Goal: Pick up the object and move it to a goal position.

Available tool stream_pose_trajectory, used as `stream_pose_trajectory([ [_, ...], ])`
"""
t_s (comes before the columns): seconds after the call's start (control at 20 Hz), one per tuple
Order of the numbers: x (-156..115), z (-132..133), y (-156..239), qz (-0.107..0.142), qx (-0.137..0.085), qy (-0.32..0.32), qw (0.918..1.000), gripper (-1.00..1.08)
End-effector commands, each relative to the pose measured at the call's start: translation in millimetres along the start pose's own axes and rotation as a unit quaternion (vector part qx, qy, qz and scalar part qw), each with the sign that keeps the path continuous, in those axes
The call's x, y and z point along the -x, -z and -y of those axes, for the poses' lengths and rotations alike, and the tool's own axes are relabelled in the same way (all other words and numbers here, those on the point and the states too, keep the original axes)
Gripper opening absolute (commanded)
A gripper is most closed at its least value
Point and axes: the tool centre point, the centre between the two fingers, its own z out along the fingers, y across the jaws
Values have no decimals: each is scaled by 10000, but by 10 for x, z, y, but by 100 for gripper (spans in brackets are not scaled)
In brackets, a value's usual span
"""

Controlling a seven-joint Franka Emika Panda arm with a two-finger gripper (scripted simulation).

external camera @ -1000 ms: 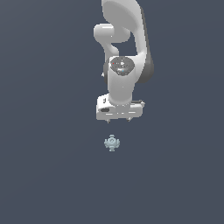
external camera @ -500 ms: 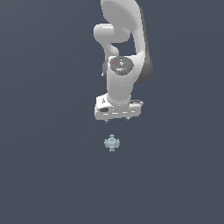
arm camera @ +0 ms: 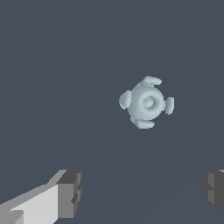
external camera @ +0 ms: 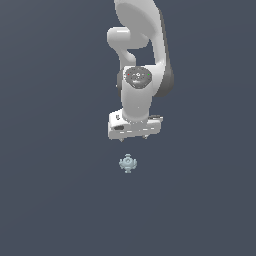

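A white, glossy, jointed robot arm reaches down from the top of the frame over a flat dark slate-grey surface. Its white gripper points downward, only short fingertip stubs showing beneath the wide hand block. Just below it, apart from it, lies a tiny pale blue-grey roundish object with small knobs.

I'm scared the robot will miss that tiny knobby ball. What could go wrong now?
1. The object does not sit between the fingertips in the wrist view, so going straight down could miss it or land a finger on it.
2. It is round with small knobs, so the closing end effector might pinch a knob and make it roll or pop away.
3. It is much smaller than the open end effector, so the grip may be weak.
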Motion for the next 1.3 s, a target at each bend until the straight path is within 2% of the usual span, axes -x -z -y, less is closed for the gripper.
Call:
stream_pose_trajectory([
  [0.0, -32, -17, -26, -4, 5, 138, 9999, 100],
  [0.3, -155, -77, -124, -24, 20, 656, 9978, 100],
  [0.5, -263, -135, -218, -45, 29, 1130, 9936, 100],
  [0.9, -475, -259, -425, -96, 36, 2094, 9778, 100],
  [1.25, -583, -332, -544, -130, 36, 2609, 9653, 100],
])
